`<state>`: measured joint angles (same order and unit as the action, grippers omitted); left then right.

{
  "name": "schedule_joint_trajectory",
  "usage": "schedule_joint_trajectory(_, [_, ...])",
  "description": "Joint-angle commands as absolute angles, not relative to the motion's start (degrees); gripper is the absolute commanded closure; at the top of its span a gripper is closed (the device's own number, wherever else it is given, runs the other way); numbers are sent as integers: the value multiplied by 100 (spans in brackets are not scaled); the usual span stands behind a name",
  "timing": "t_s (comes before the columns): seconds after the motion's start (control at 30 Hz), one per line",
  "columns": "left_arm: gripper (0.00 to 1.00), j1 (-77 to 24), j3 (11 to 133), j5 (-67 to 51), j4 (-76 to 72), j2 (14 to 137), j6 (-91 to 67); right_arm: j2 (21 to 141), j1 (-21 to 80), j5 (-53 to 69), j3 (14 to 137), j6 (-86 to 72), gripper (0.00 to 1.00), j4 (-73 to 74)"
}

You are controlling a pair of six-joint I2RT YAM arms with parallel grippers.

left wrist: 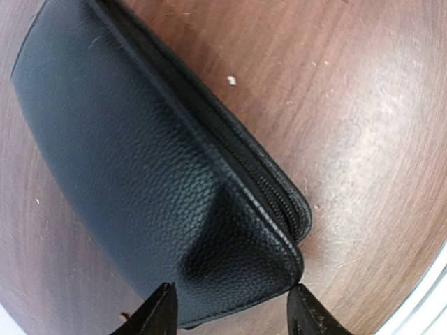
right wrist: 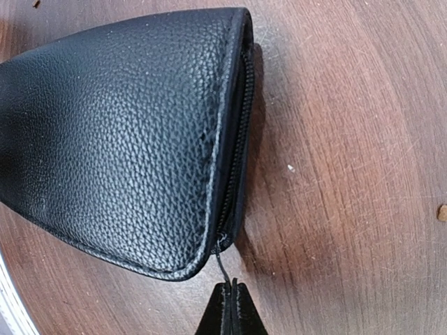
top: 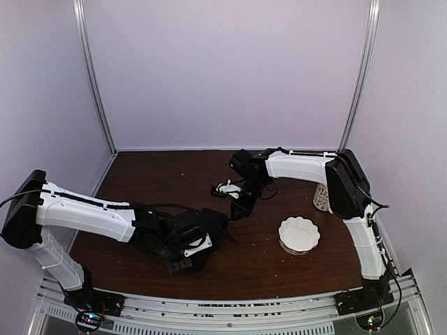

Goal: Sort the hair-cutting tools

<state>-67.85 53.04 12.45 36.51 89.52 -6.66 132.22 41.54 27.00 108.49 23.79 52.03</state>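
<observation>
Dark brown tabletop [top: 174,174] carries a black zip case [left wrist: 140,174], with a white bowl [top: 299,234] off to the right. The left fingers [left wrist: 159,315] stand wide, straddling one end of the case. The right fingers [right wrist: 227,310] are pinched tight on the zip pull [right wrist: 222,266]. Scissors and clips are out of sight in every view.

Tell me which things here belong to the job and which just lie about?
Job: black zip case, left fingers astride it, right fingers pinching its zip pull; hair-cutting tools not in view.
Lying about: white bowl; pale patterned container.
</observation>
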Motion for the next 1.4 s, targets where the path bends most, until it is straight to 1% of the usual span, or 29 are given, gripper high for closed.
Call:
schedule_joint_trajectory(0.0, [45,-6854,5562,1479,3770,9172,-23,13034,4170,2609,10767,2413,100,5351])
schedule_joint_trajectory(0.23, [47,-6891,5698,1411,3358,9446,294,12824,4273,2663,10436,2455,100,5404])
schedule_joint_trajectory(0.4, [56,-6891,5898,1702,3272,9928,102,12304,4462,2745,9732,2486,100,5262])
schedule_joint_trajectory(0.6, [63,-6891,5778,1702,2602,9877,-192,11946,4780,3007,9002,2353,100,4993])
schedule_joint_trajectory(0.8, [68,-6891,5494,1531,1616,9622,-336,12247,5179,3177,9135,2198,100,4976])
schedule_joint_trajectory(0.9, [70,-6890,5400,1411,1271,9465,-368,12360,5258,3457,9267,2060,100,5005])
schedule_joint_trajectory(1.13, [72,-6891,5224,1404,818,9256,-451,12259,5454,3915,9346,2107,100,5162])
schedule_joint_trajectory(1.27, [72,-6899,5165,1302,765,9201,-430,12235,5484,3874,9237,2169,100,5210])
schedule_joint_trajectory(1.37, [67,-6912,5111,1167,831,9132,-368,12177,5447,3705,9051,2245,100,5206])
